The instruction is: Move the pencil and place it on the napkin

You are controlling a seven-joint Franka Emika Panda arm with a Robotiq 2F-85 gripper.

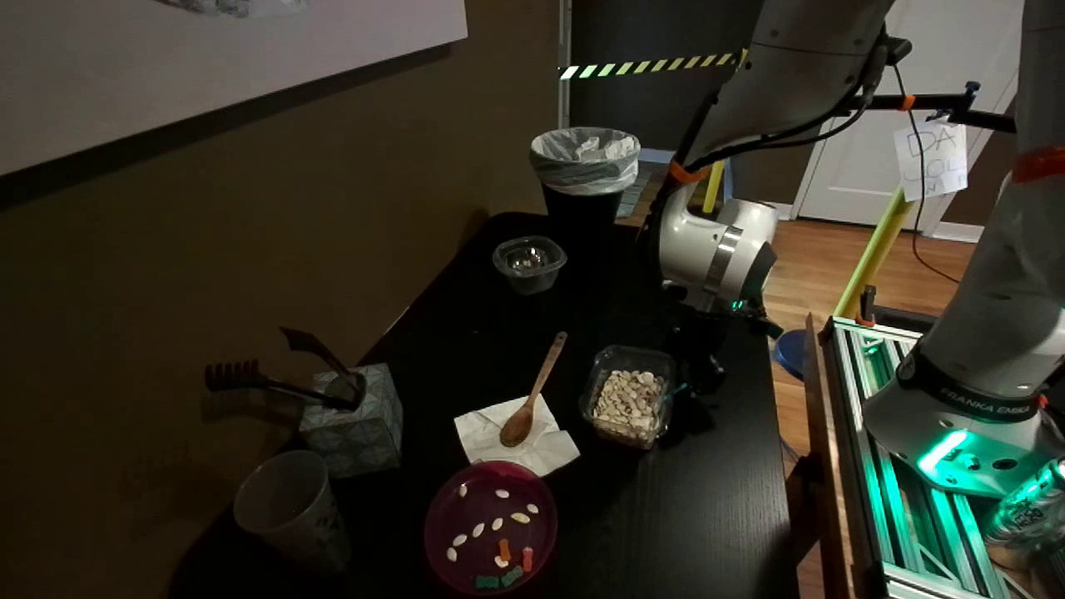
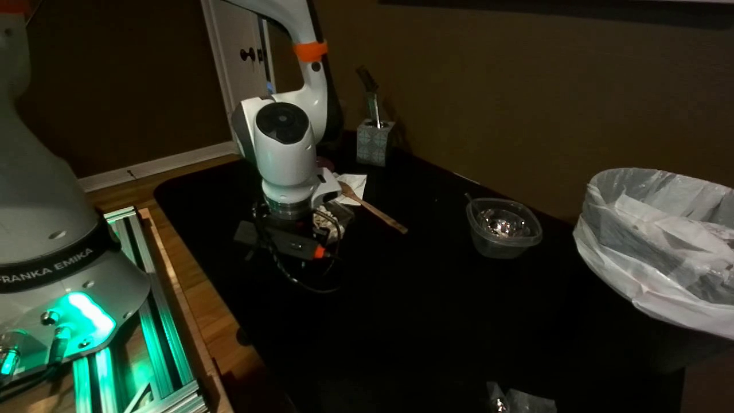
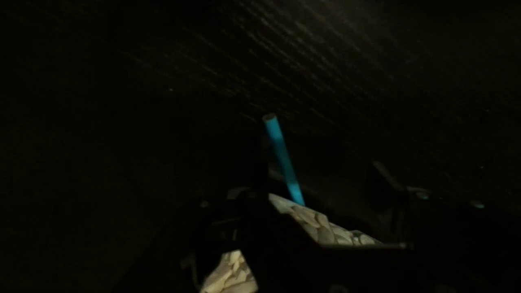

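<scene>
I see the arm (image 1: pixel 703 249) bent low, the pencil (image 3: pixel 285 162) right at its gripper (image 3: pixel 321 175): in the wrist view the pencil lies just toward 9 o'clock of the gap's middle, its length running from 11 to 5 o'clock, so a squeeze should meet it side-on. The jaws stand well apart and seem to hold nothing; dark space shows between pencil and the 3 o'clock jaw, while contact at the 9 o'clock jaw I can't make out. In an exterior view the pencil shows at the 3 o'clock side of a tub (image 1: pixel 649 359) of pale seeds (image 1: pixel 628 403); whether it leans there, I can't tell. The napkin (image 1: pixel 549 441), a wooden spoon (image 1: pixel 540 384) on it, lies past the tub, toward 8 o'clock from the gripper.
</scene>
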